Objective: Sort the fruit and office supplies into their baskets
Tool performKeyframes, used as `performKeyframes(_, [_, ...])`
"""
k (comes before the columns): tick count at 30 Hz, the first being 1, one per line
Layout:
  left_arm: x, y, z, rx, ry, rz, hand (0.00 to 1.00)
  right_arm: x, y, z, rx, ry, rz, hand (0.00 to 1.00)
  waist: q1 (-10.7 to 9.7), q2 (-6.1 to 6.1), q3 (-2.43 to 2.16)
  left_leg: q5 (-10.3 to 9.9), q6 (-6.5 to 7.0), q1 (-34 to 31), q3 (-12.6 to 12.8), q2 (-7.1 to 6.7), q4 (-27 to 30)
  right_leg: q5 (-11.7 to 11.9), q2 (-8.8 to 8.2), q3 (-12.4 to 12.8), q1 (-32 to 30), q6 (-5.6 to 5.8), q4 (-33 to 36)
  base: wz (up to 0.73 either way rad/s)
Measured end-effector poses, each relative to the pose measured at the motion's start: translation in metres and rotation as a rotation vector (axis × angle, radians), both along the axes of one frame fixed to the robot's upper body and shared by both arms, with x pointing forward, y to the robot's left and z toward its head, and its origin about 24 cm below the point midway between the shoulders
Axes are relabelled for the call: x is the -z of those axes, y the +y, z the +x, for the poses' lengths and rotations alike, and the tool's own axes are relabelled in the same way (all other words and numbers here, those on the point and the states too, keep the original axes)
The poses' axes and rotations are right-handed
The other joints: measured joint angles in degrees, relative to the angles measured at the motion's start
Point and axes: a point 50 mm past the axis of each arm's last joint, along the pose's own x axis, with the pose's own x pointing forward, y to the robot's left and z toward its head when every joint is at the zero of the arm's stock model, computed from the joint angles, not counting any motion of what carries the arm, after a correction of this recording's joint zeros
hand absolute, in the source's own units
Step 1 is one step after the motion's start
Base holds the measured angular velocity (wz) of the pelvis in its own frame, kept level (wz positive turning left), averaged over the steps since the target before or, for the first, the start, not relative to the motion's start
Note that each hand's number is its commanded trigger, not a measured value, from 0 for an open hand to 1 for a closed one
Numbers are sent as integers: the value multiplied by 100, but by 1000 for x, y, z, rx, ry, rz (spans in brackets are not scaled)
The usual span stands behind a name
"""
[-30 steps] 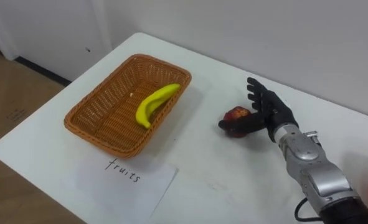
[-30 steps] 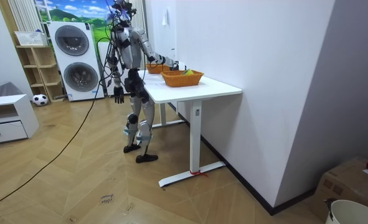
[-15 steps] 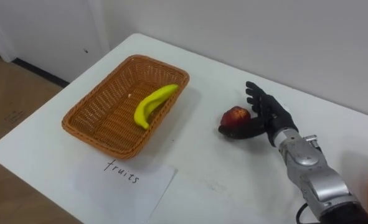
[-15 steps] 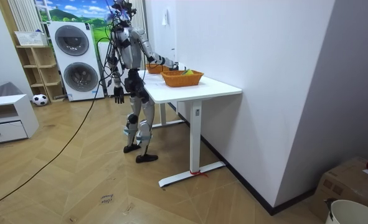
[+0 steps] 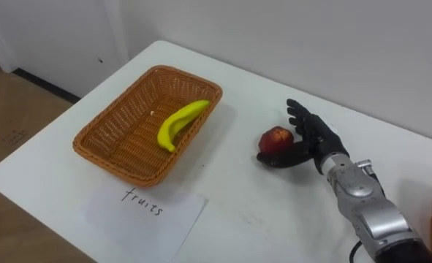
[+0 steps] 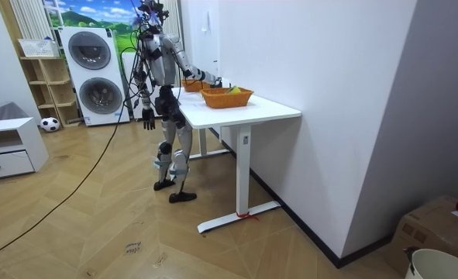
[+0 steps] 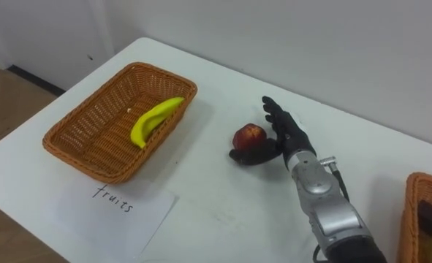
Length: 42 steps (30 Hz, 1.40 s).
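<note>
One white surface (image 5: 230, 212) carries everything. The robot stands at its near edge, as the room view shows.

There are two wicker baskets. One basket (image 5: 124, 128) lies at the left end, between the far-left and near-left corners. A second basket (image 7: 420, 204) is cut off toward the right end, with something yellow-green inside that I cannot name.

One sheet of paper (image 5: 157, 223) with handwriting lies at the near edge, just in front of the left basket.

The right forearm comes in from the lower right and points toward the far-left corner. The right hand (image 5: 316, 140) stands on edge with its palm turned to the left. Its fingers (image 5: 297, 117) are straight and spread, rising just right of the fruit, and the thumb reaches along the surface on the fruit's near side.

The left hand (image 6: 149, 120) hangs at the robot's side. It is open.

One banana (image 5: 177, 120) lies inside the left basket, toward its far-right wall.

One red apple (image 5: 275, 136) sits near the middle of the surface, apart from the left basket. It lies in the crook between thumb and palm, against the thumb. Whether it rests on the surface I cannot tell.
</note>
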Motion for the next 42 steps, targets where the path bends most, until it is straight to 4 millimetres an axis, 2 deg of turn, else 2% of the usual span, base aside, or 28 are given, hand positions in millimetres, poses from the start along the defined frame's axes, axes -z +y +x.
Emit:
performKeyframes(15, [0,0,-1,-6,12,5,0,0,1,0,-44,-2,-72,0,6,11,7,0,0,6,0,0,-1,0,0,1,3,0,4,0])
performKeyframes(21, [1,0,6,-32,-14,-7,0,1,5,0,-139,-19,-274,0,21,-1,7,0,0,8,1,-19,4,0,0,11,-4,0,13,0])
performKeyframes(28, [1,-1,7,-28,-26,-15,0,1,5,0,-188,-18,-379,0,13,-91,19,0,1,5,0,-23,4,0,-5,9,-5,0,19,0])
performKeyframes(38, [2,-2,4,-31,-12,-39,0,0,4,0,-205,-7,-377,0,15,-230,43,-8,8,-6,-3,-25,4,0,-7,1,-8,0,12,0])
performKeyframes(39, [2,-2,4,-30,-14,-41,0,0,4,0,-206,-9,-381,100,14,-230,43,-8,9,-9,-3,-26,3,0,-7,2,-12,0,12,0])
performKeyframes(42, [1,-2,5,-29,-15,-42,0,-3,5,1,-225,-23,-414,100,18,-225,42,-8,9,-23,-3,-24,0,0,-7,0,-31,0,11,0])
